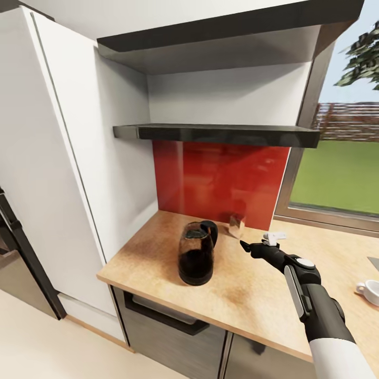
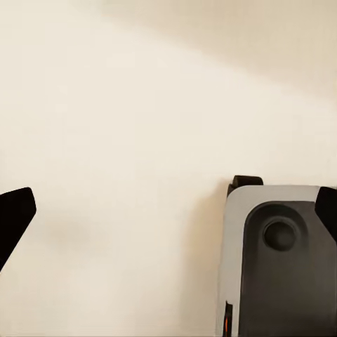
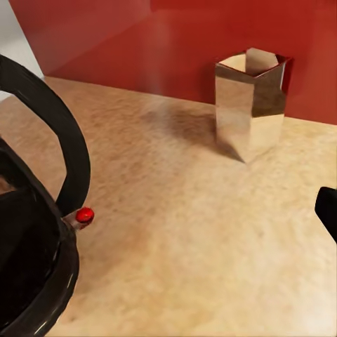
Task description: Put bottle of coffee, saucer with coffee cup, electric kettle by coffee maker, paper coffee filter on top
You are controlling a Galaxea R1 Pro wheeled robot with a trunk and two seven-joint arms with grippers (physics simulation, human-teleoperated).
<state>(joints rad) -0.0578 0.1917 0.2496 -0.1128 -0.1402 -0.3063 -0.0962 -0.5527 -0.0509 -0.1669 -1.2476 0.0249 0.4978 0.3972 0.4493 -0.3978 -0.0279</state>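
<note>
A dark glass electric kettle [image 1: 196, 253] with a black handle stands on the wooden countertop [image 1: 247, 295]; up close its handle and red switch [image 3: 83, 215] show in the right wrist view. My right gripper [image 1: 246, 245] hovers open just right of the kettle, not touching it, with one fingertip [image 3: 327, 210] at the frame edge. Behind it a small shiny metal cup stands against the red backsplash. A white coffee cup [image 1: 368, 291] sits at the far right of the counter. My left gripper [image 2: 168, 225] is open over pale floor.
A small white part of my right wrist shows above the counter. Two dark shelves [image 1: 216, 132] hang above, against a tall white cabinet [image 1: 63, 158]. A window [image 1: 339, 173] is at the right. The robot's own base [image 2: 281, 260] shows under the left gripper.
</note>
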